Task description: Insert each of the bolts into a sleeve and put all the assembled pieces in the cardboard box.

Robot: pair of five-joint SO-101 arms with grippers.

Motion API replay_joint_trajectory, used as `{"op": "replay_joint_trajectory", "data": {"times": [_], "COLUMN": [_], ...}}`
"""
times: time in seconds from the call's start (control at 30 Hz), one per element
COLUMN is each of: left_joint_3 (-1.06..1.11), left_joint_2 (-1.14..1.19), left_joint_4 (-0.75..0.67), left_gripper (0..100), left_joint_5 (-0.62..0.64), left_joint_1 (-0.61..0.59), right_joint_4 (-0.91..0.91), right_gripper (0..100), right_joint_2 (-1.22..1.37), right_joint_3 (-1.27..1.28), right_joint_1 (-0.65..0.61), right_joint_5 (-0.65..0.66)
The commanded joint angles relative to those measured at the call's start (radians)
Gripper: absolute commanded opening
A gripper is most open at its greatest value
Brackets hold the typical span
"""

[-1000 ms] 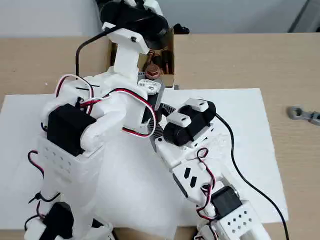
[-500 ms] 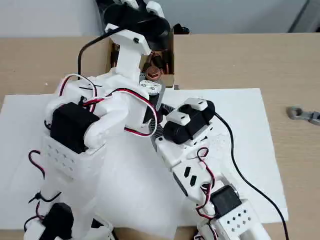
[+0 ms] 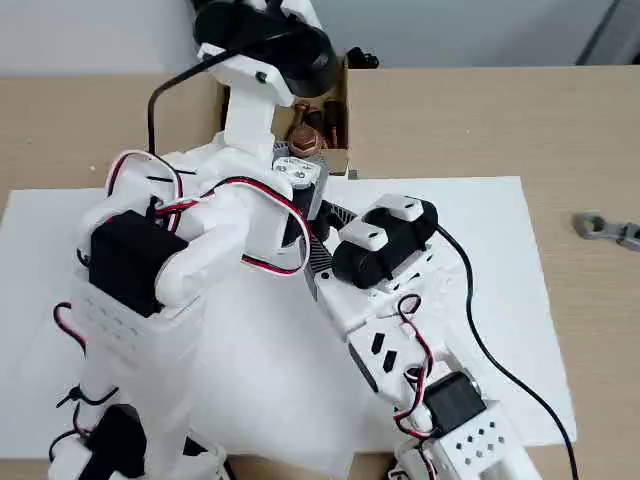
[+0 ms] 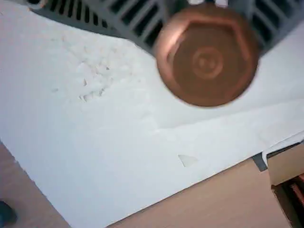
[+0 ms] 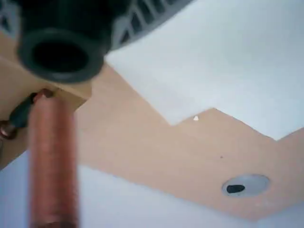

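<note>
My left gripper [image 4: 209, 19] is shut on a copper bolt [image 4: 207, 59], whose hex head faces the left wrist camera between the dark ribbed jaws. My right gripper [image 5: 66, 23] is shut on a black sleeve [image 5: 61, 54], its open bore facing the right wrist camera. The bolt's threaded shaft [image 5: 52, 161] stands close beside the sleeve, outside the bore. In the high view both grippers meet just in front of the cardboard box [image 3: 337, 160], with the bolt's head [image 3: 307, 141] at the box's front wall.
A white paper sheet [image 3: 480, 260] covers the table under the arms. Several copper and dark pieces [image 3: 322, 115] lie in the box. A metal wrench [image 3: 603, 229] rests on bare wood at the far right. The left arm's wrist camera hangs over the box.
Both arms have shifted slightly: the left arm swayed right and back, and the right arm's wrist edged to the right. Both grips are unchanged.
</note>
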Motion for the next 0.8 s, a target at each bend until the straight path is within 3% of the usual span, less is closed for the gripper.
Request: {"op": "replay_joint_trajectory", "data": {"times": [0.0,0.23,0.77], "left_joint_3": [-0.039,-0.039,-0.039], "left_joint_2": [-0.012,-0.012,-0.014], "left_joint_4": [0.009,0.009,0.015], "left_gripper": [1,1,1], "left_joint_5": [0.003,0.002,-0.002], "left_joint_1": [0.028,0.074,0.020], "right_joint_4": [-0.019,-0.019,-0.019], "right_gripper": [0.4,0.4,0.4], "right_joint_2": [0.001,0.001,0.001], "right_joint_3": [-0.014,-0.014,-0.014], "right_joint_1": [0.013,0.013,0.013], "right_joint_5": [-0.006,-0.006,-0.006]}}
